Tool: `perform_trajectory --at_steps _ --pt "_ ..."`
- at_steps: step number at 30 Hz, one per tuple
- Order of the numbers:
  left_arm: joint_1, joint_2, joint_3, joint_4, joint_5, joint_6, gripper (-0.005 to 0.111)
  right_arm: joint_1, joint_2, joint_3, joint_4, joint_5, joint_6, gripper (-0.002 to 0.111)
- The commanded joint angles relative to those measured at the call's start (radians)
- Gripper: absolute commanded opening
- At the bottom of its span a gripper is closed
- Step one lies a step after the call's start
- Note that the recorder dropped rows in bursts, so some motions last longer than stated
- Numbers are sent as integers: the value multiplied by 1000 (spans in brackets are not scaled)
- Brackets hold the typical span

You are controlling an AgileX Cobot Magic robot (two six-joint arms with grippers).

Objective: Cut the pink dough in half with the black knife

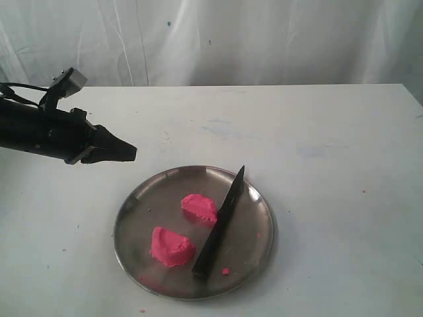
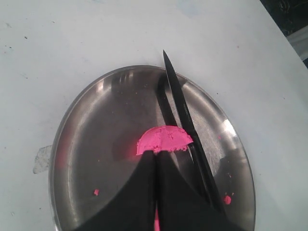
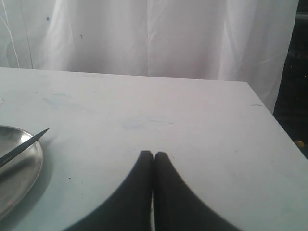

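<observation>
Table [image 1: 317,132] fills my feeds, white, with the steel plate [image 1: 129,210] on it. My left gripper [image 1: 129,152] hangs left of the plate, pinched closed on nothing; in its wrist view its fingers [image 2: 139,192] hide part of the plate. My right gripper [image 3: 153,155] is closed too, empty, seen only in its own wrist view. On the plate the black knife [image 1: 221,221] lies with its tip past the rim, just beside the pink dough [image 1: 199,207], two separate half-round lumps. A pink crumb [image 1: 225,271] sits near the handle.

Bright pink dough [image 1: 172,246], black knife [image 1: 221,221], silver plate [image 1: 139,218].
</observation>
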Motion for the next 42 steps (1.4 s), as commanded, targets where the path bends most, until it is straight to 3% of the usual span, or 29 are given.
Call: perform_trajectory --at_steps 1,7,17,20,23,33,42 --pt "-2 -5 7 -15 12 -1 0 -4 -7 6 -7 0 4 0" --pt "-2 -69 7 -1 12 -1 0 -4 -7 6 -7 0 4 0" --pt "-4 -628 7 9 -134 1 0 -4 -7 6 -7 0 4 0" --pt "-37 -758 9 20 -176 -6 0 -4 -7 6 -7 0 4 0" --pt "-62 -911 108 121 -179 -9 0 -4 -7 6 -7 0 4 0" --pt "-62 -1211 447 125 -279 -92 0 -4 -7 6 -7 0 18 0" --pt "-62 -1276 501 125 -226 -155 0 -4 -7 6 -7 0 20 0"
